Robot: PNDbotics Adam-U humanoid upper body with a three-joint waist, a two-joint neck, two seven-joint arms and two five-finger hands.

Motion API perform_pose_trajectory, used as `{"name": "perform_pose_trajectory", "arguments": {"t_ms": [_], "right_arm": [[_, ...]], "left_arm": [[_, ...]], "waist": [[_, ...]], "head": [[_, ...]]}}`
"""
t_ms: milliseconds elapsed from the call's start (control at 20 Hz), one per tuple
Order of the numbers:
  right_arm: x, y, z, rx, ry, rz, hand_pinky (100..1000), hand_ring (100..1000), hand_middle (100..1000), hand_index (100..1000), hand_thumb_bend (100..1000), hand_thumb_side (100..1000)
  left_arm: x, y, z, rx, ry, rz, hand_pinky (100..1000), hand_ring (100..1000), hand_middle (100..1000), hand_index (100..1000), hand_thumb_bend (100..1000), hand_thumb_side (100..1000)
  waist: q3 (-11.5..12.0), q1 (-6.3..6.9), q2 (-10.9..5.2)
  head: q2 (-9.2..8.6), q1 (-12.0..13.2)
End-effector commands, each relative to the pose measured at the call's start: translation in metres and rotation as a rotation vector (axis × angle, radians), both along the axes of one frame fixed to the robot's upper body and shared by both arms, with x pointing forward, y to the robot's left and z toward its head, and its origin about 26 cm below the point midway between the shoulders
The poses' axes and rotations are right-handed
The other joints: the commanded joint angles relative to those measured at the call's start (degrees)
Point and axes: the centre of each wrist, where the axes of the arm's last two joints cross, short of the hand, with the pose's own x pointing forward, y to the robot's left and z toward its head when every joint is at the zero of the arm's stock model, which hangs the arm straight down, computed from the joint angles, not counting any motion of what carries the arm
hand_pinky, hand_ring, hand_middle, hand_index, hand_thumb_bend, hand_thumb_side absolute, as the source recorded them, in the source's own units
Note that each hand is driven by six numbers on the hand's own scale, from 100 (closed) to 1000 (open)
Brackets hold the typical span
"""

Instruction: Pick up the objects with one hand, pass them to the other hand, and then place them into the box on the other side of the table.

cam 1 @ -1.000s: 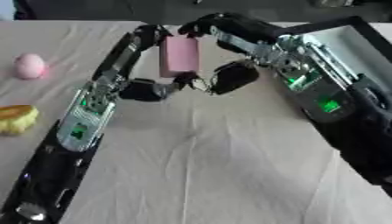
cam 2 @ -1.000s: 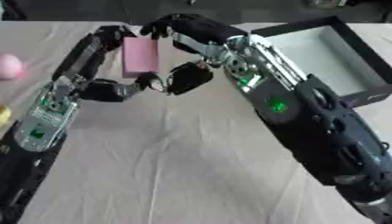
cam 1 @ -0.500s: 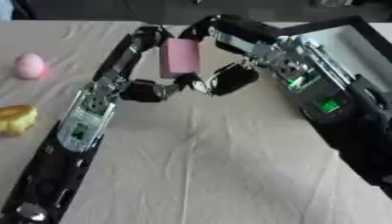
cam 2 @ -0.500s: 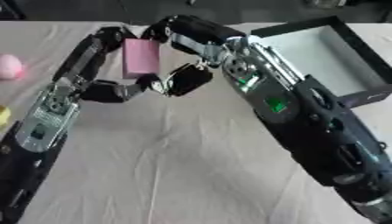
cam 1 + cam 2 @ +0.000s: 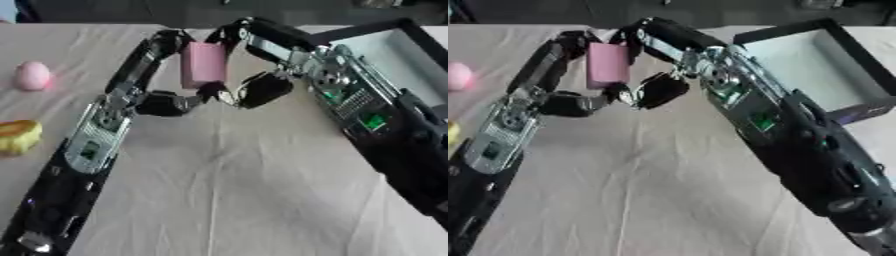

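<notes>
1. Meeting over the far middle of the table, the left hand [image 5: 166,102] and the right hand [image 5: 258,90] both sit at a pink block [image 5: 203,64], held upright above the cloth.
2. Left hand: fingers curled round the block's left side and bottom, so it is holding the block.
3. Right hand: fingers curved over the block's top and right side, thumb part near its lower end; also closed on the block.
4. Box [image 5: 820,67]: far right, black walls, pale inside, open top, right arm passing just beside its left wall.
5. Pink ball [image 5: 32,75]: far left on the cloth, well apart from the hands.
6. Yellow thing [image 5: 17,136]: left edge, nearer than the ball, shape unclear.
7. Surface: table [image 5: 236,200] under a creased off-white cloth, bare in the near middle between the two arms.
8. Room: dark strip beyond the far table edge, details unclear.
</notes>
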Motion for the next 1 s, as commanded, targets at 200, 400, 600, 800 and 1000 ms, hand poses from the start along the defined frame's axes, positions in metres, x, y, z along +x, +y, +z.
{"name": "perform_pose_trajectory", "arguments": {"t_ms": [200,400,600,800,1000], "right_arm": [[0.004,-0.008,0.009,0.011,0.026,-0.037,908,725,520,671,100,100],[-0.001,-0.009,0.017,0.022,0.034,-0.024,906,721,513,663,100,100],[-0.006,-0.01,0.022,0.025,0.037,-0.013,904,717,507,657,100,100],[-0.008,-0.013,0.025,0.031,0.036,-0.017,903,716,505,655,100,100],[-0.008,-0.018,0.029,0.04,0.031,-0.028,901,715,504,653,100,100]], "left_arm": [[-0.001,-0.006,0.012,0.076,-0.057,0.008,770,699,681,786,406,214],[-0.001,-0.004,0.014,0.119,-0.084,0.063,776,713,696,827,554,249],[0.0,-0.004,0.012,0.153,-0.099,0.111,779,719,700,834,651,280],[0.0,-0.003,0.011,0.178,-0.102,0.139,777,720,699,835,690,294],[0.001,0.001,0.007,0.19,-0.089,0.174,773,715,690,833,670,307]], "waist": [[0.0,-0.29,-2.02],[-0.2,-0.22,-2.14],[-0.3,-0.18,-2.25],[-0.4,-0.13,-2.32],[-0.7,-0.14,-2.42]], "head": [[0.33,-0.2],[0.33,-0.2],[0.33,-0.2],[0.33,-0.3],[0.33,-0.2]]}}
